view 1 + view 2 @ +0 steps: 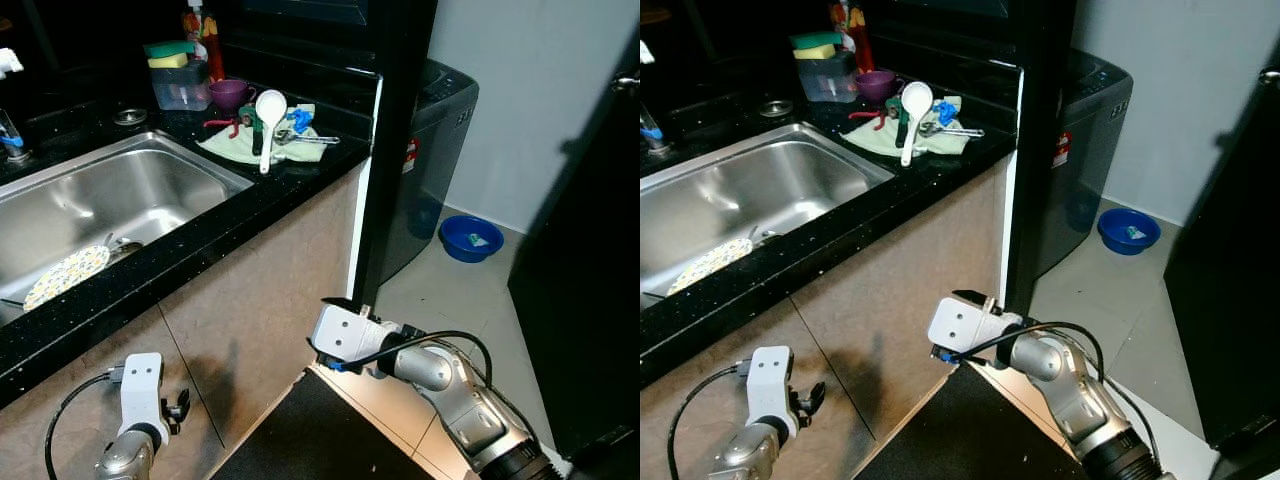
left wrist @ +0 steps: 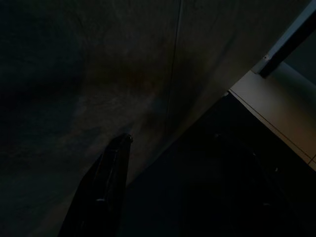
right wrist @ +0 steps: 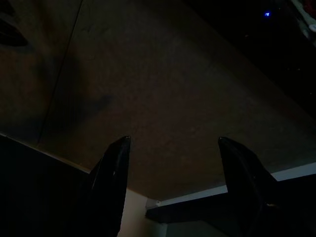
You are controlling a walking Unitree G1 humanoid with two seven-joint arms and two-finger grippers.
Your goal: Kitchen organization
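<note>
On the black counter (image 1: 300, 185), right of the steel sink (image 1: 120, 195), a white ladle (image 1: 268, 120) lies across a pale green cloth (image 1: 232, 145) with other utensils, beside a purple bowl (image 1: 230, 93) and a clear container (image 1: 181, 88) topped with sponges. Well below them, in front of the brown cabinet doors (image 1: 260, 300), hang both arms. The right gripper (image 3: 173, 148) has its fingers spread wide on nothing, while the left gripper (image 1: 176, 408) is too dark to tell whether its fingers are parted.

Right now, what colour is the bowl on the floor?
Blue bowl, clearest in the right eye view.
</note>
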